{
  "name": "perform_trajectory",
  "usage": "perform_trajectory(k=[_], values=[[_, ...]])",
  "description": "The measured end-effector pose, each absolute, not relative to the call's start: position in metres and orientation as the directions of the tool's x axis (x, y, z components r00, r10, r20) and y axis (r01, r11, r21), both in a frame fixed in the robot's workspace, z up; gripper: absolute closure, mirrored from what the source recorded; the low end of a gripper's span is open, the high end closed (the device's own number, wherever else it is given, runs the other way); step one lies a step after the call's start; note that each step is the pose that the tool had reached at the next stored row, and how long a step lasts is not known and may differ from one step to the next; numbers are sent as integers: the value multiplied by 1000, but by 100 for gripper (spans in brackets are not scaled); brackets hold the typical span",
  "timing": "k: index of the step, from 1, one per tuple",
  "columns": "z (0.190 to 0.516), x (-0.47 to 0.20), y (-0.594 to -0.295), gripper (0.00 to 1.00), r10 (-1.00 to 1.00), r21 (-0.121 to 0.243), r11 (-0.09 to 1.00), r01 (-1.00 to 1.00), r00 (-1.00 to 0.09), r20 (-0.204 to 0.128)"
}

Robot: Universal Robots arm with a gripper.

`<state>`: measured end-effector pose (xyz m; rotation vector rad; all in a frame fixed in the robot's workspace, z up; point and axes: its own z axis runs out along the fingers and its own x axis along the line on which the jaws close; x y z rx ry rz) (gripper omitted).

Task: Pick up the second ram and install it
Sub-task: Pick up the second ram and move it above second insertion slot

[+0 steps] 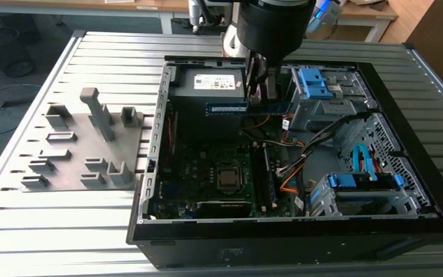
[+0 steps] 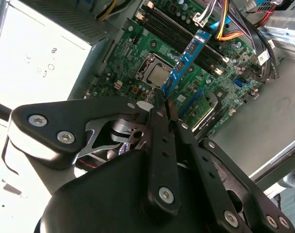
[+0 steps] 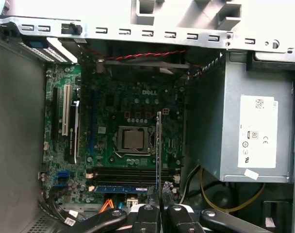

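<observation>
Grey slatted counter (image 1: 98,52) holds an open black computer case (image 1: 283,239), where the end effector (image 2: 163,97) pinches the thin blue second ram (image 2: 186,60), held crossways above the long black slots (image 3: 123,173).

Open black PC case (image 1: 283,245) on a slatted metal table (image 1: 44,231), grey holder plate (image 1: 71,174) just beside it, blue drive brackets (image 1: 315,84) inside.
</observation>
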<state>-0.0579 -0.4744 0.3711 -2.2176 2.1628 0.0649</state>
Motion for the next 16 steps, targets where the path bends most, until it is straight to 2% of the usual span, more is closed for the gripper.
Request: perform_trajectory(k=[16], values=[[368, -58, -483, 86, -998, -2, -25, -1000, 25, -60]])
